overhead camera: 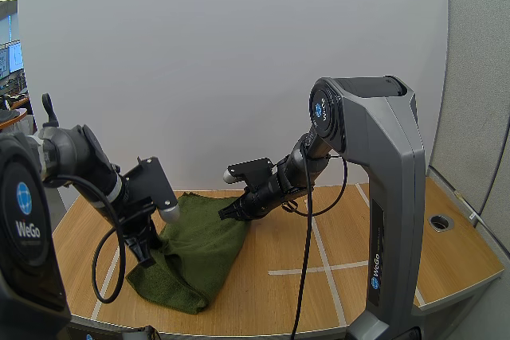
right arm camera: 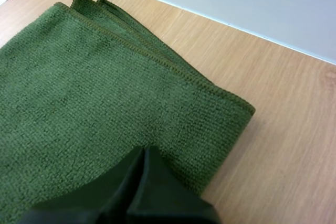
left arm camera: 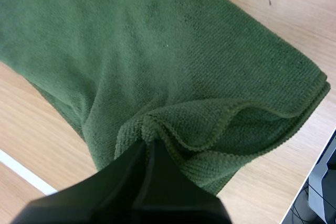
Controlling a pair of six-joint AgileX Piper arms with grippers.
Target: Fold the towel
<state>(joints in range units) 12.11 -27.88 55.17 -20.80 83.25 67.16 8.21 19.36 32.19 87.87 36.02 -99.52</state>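
Observation:
A dark green towel [overhead camera: 195,248] lies folded in several layers on the wooden table [overhead camera: 382,244]. My left gripper [overhead camera: 147,251] is at the towel's near left edge. In the left wrist view its fingers [left arm camera: 157,182] are pressed together, and a bunched, raised fold of the towel [left arm camera: 173,66] is pinched at their tips. My right gripper [overhead camera: 231,212] rests at the towel's far right corner. Its fingers [right arm camera: 152,187] lie together as one dark wedge on the flat cloth [right arm camera: 105,87], with no fold gathered at the tips. The towel's nearest corner is visible beside them.
White tape lines [overhead camera: 319,260] cross the tabletop to the right of the towel. A round hole [overhead camera: 440,222] sits near the table's right edge. Bare wood lies on the right half and in front of the towel.

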